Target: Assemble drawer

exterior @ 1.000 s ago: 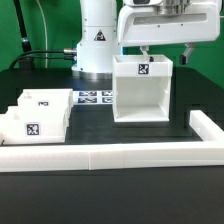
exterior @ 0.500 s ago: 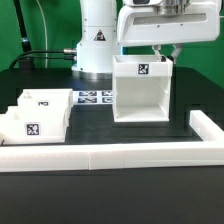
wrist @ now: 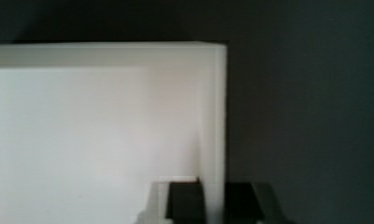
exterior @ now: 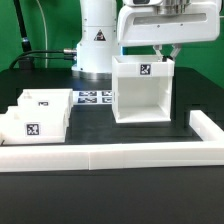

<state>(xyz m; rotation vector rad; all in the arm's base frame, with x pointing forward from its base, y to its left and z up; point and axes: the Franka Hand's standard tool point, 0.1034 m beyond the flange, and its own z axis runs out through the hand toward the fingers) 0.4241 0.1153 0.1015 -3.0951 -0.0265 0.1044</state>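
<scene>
The tall white drawer housing [exterior: 143, 95] stands upright on the black table, open side facing the front, with a tag on its front top strip. My gripper [exterior: 168, 55] is above its top right corner, and its fingers close over the top edge of the right wall. In the wrist view the two dark fingers [wrist: 180, 205] press on either side of the thin white wall [wrist: 214, 120], gripper [wrist: 216, 205] shut on it. Two small white trays [exterior: 35, 118] with tags lie together at the exterior view's left.
The marker board [exterior: 93, 98] lies flat between the trays and the housing. The long low white border wall [exterior: 110, 158] runs along the front and turns back at the right [exterior: 208, 130]. The robot base [exterior: 98, 40] stands behind.
The fingers were spread wide above the housing a second ago. They have since closed onto the right wall's top edge. The housing sits where it did before.
</scene>
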